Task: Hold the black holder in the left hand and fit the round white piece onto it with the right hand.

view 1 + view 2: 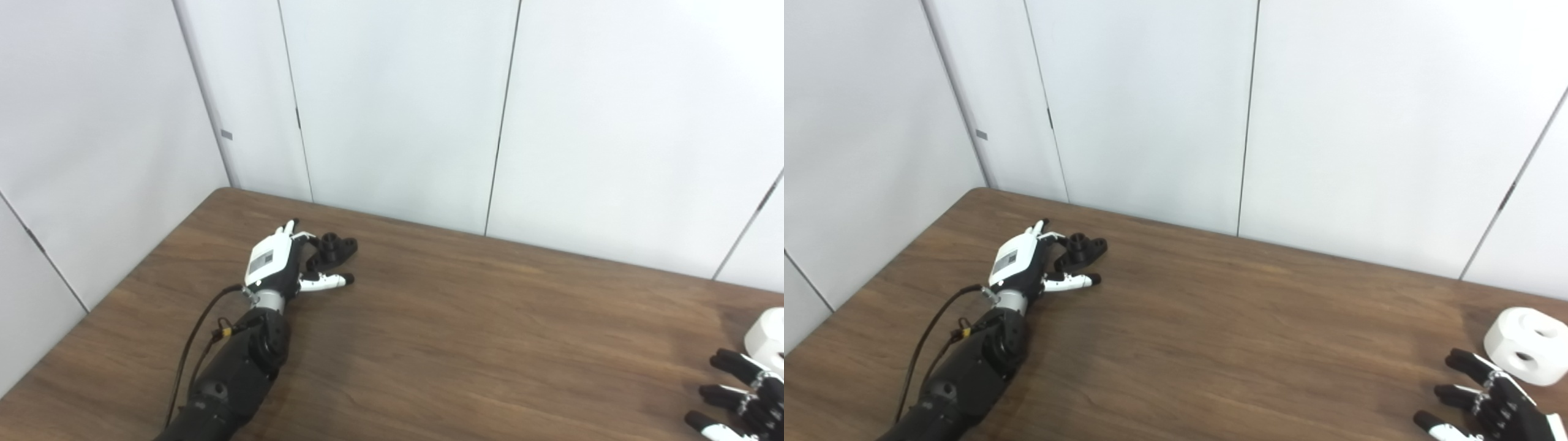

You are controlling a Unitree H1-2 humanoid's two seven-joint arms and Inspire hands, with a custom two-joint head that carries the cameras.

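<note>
The left hand (1020, 263) lay low on the wooden table (1225, 318), and the black holder (1081, 248) sat just beyond its fingertips, touching or almost touching them; whether the fingers really gripped it, I could not tell. The right hand (1488, 401) was open, its fingers spread and holding nothing. The round white piece (1528, 343) stood just ahead of those fingers, a little to their right, not touched. Holder and piece were well apart, each nearer to its own hand.

both head cameras look down from above at the same wooden table (465, 343), offset sideways.
</note>
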